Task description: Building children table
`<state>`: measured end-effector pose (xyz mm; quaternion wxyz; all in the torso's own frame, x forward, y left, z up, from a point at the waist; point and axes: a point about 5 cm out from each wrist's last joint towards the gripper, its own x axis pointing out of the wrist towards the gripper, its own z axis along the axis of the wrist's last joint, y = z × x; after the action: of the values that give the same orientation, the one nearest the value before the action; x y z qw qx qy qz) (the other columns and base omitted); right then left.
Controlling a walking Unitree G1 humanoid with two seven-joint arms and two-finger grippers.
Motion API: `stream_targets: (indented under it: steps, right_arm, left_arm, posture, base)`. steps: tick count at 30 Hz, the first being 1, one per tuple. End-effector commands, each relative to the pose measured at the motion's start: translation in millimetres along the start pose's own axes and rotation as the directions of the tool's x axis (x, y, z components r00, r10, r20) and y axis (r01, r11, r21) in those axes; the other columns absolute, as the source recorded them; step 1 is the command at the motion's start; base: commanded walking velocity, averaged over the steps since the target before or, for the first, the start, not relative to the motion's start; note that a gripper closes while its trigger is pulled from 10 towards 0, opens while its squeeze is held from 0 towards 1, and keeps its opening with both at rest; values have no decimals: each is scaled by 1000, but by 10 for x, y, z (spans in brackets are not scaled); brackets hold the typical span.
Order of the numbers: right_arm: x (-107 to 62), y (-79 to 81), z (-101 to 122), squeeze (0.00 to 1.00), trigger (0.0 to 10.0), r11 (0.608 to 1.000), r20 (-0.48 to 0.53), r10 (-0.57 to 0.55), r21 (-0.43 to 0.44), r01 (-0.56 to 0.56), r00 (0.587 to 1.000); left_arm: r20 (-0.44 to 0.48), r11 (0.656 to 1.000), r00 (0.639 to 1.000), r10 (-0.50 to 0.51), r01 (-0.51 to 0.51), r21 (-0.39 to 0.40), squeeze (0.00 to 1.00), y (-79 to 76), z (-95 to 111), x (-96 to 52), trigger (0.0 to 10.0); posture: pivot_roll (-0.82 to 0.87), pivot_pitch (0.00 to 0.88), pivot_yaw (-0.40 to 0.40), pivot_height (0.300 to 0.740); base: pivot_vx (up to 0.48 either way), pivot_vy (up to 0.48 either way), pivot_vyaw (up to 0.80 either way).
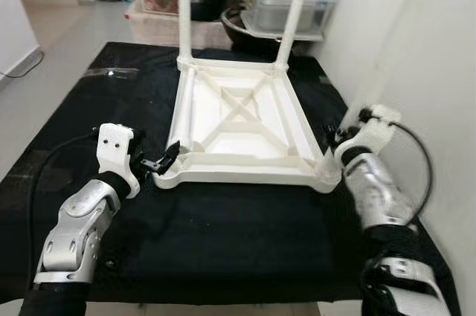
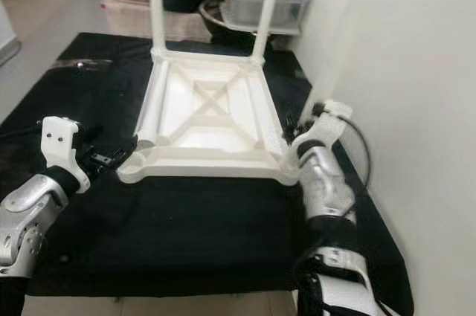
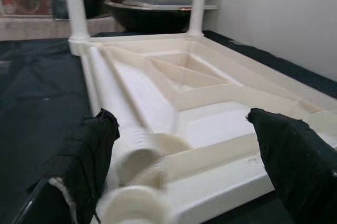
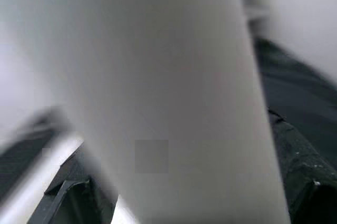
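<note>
- The white table top [image 1: 242,119] lies upside down on the black mat [image 1: 89,108], three legs [image 1: 295,11] up.
- The left gripper [image 1: 160,160] is spread wide at the near corner.
- I cannot tell about the right gripper [image 1: 333,137].
- A hard push could slide the table.

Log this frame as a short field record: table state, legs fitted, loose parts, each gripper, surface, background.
table: white plastic tabletop lying upside down, underside ribs facing up
legs fitted: two upright legs at the far corners; near right corner has one standing, near left none
loose part: a white leg lying along the tabletop's left side
left gripper: at the near left corner, fingers open around the lying leg's end
right gripper: at the near right corner; finger state unclear, wrist view blurred by a white surface
surface: black mat
background: storage boxes, white wall on the right
</note>
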<state>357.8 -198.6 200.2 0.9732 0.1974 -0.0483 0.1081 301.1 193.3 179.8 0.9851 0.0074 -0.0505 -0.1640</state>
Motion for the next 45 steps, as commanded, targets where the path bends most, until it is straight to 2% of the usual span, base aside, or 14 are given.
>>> stream_targets:
  steps: [1, 9, 15, 16, 18, 19, 23, 26, 30, 36, 38, 39, 44, 45]
  right_arm:
    - [-13, 403, -67, 0, 10000, 946, -39, 323, 16, -323, 946]
    - [-267, 843, -304, 0, 10000, 686, -139, 722, 17, -728, 677]
    - [-246, 877, -406, 0, 10000, 673, -178, 732, 37, -739, 658]
    - [-231, 876, -426, 0, 5255, 689, -183, 715, 27, -724, 674]
    - [-231, 876, -426, 0, 5255, 689, -183, 715, 27, -724, 674]
    - [-154, 789, -517, 0, 0, 793, -233, 587, -28, -609, 775]
    - [-88, 691, -579, 0, 0, 868, -265, 454, -86, -490, 851]
    - [-23, 145, -724, 0, 0, 975, -292, -154, -203, 96, 944]
    - [-369, -419, -775, 0, 0, 730, -200, -674, -330, 599, 711]
    - [-571, -477, -655, 0, 0, 588, -73, -792, -364, 723, 607]
    - [-552, -437, -681, 0, 4824, 615, -101, -775, -347, 708, 624]
    - [-507, -392, -713, 0, 10000, 654, -132, -746, -329, 681, 653]
    - [-343, -214, -703, 0, 10000, 765, -143, -640, -217, 607, 755]
    - [-245, -144, -611, 1000, 10000, 821, -112, -567, -159, 548, 816]
  left_arm:
    - [-10, 1000, 1000, -10, 10, 4, 0, -27, -36, 18, 10000]
    - [-7, 1000, 1000, -9, 9, 10, 0, -15, -22, 3, 10000]
    - [-10, 1000, 1000, -5, 5, 13, 0, -8, -28, -11, 10000]
    - [-10, 1000, 1000, -5, 5, 13, 0, -8, -29, -13, 10000]
    - [-10, 1000, 1000, -5, 5, 13, 0, -8, -29, -13, 10000]
    - [-12, 1000, 1000, -4, 4, 12, 0, -7, -32, -17, 10000]
    - [-13, 1000, 1000, -4, 4, 12, 0, -6, -36, -19, 10000]
    - [-15, 1000, 1000, -6, 6, 10, 0, -15, -45, -17, 10000]
    - [-15, 1000, 1000, -10, 10, 8, 0, -27, -47, -5, 10000]
    - [-19, 1000, 1000, -11, 11, 9, 0, -23, -55, -1, 10000]
    - [-19, 1000, 1000, -13, 13, 8, 0, -32, -57, 4, 10000]
    - [-19, 1000, 1000, -16, 16, 7, 0, -40, -57, 10, 10000]
    - [-17, 1000, 1000, -21, 21, 5, 0, -52, -55, 21, 10000]
    - [-16, 1000, 1000, -21, 21, 6, 0, -43, -50, 22, 10000]
  posture:
    - [79, 0, -116, 740]
    - [98, 0, -126, 740]
    - [100, 0, -128, 740]
    - [99, 0, -128, 740]
    - [99, 0, -128, 740]
    - [94, 0, -126, 740]
    - [94, 0, -126, 740]
    - [83, 0, -120, 740]
    - [77, 0, -115, 740]
    - [69, 0, -109, 740]
    - [66, 0, -107, 740]
    - [66, 0, -107, 740]
    - [66, 0, -104, 740]
    - [69, 0, -105, 740]
  base:
    - [0, 0, 0]
    - [0, 0, 0]
    - [0, 0, 0]
    - [0, 0, 0]
    - [0, 0, 0]
    - [0, 0, 0]
    - [0, 0, 0]
    - [0, 0, 0]
    - [0, 0, 0]
    - [0, 0, 0]
    - [0, 0, 0]
    - [0, 0, 0]
    - [0, 0, 0]
    - [0, 0, 0]
